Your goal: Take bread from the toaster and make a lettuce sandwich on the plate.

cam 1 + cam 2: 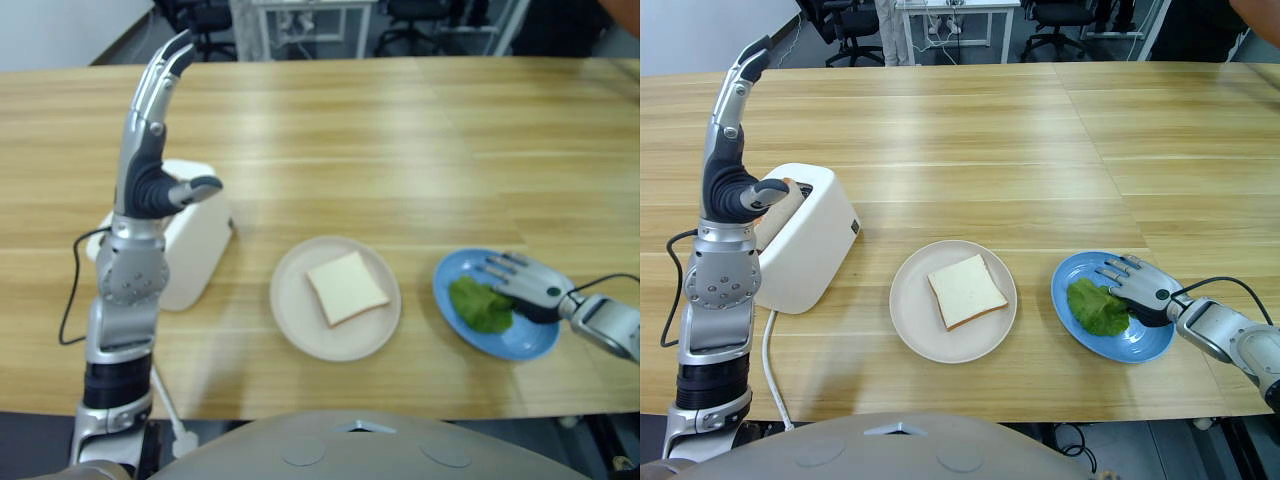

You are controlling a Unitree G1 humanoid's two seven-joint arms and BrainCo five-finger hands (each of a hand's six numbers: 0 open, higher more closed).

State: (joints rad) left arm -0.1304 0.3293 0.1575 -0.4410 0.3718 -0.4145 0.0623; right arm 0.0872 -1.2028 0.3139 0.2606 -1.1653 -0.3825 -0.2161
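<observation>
A white toaster point(810, 235) stands at the left of the wooden table, partly hidden by my left arm. My left hand point(735, 120) is raised upright in front of it with fingers straight, holding nothing. A slice of white bread point(966, 290) lies on the cream plate point(915, 320) in the middle. To the right, a green lettuce leaf point(1096, 308) rests on a blue plate point(1140, 345). My right hand point(1140, 285) lies over the blue plate with fingers spread, their tips at the lettuce's right edge.
A white power cord point(773, 375) runs from the toaster off the table's front edge. A black cable point(670, 290) loops by my left arm. Office chairs and a table frame point(940, 20) stand beyond the far edge.
</observation>
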